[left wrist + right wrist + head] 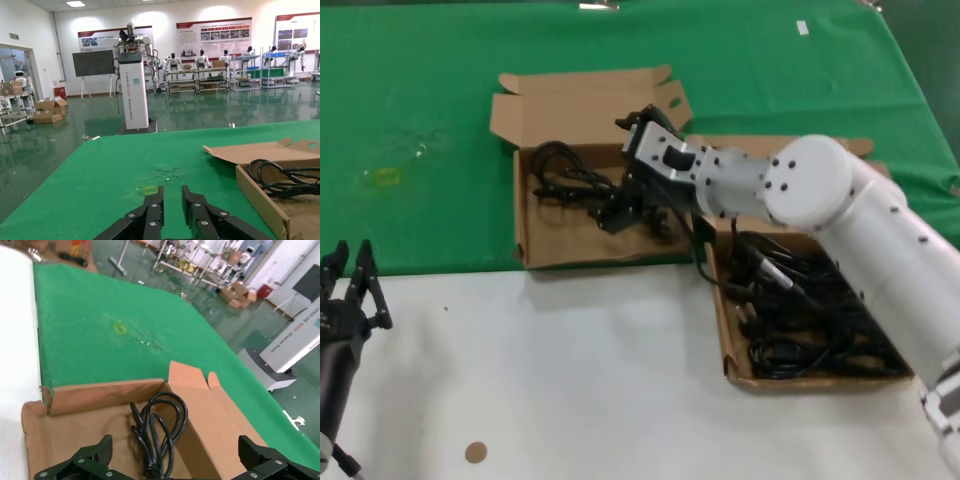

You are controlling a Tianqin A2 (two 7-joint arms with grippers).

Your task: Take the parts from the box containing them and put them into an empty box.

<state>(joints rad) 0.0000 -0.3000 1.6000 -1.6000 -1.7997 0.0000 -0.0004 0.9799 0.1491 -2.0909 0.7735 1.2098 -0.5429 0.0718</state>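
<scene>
Two shallow brown cardboard mailer boxes on the green-and-white surface (pixel 570 390): one at 12 o'clock (pixel 535 255), one at 3 o'clock (pixel 725 330). Box at 3 o'clock piled with black coiled power cords (pixel 810 320), too tangled for an exact count, several at least. Box at 12 o'clock holding at least one coiled bundle (pixel 565 175); more possibly hidden beneath the arm.

Right claw (pixel 625 205) low over the 12 o'clock box, fingers spread wide in the wrist view, nothing pinched between them; one cord bundle (pixel 160 432) lying loose on the box floor just ahead. Left claw (pixel 350 290) parked at 8 o'clock over the white part, fingers nearly together with a slim gap, empty.

Cords judged light, limp and rubbery, prone to snagging neighbours when lifted. Best hold: across the bunched middle of a coil, several strands at once, rather than at a plug or a single loop.
</scene>
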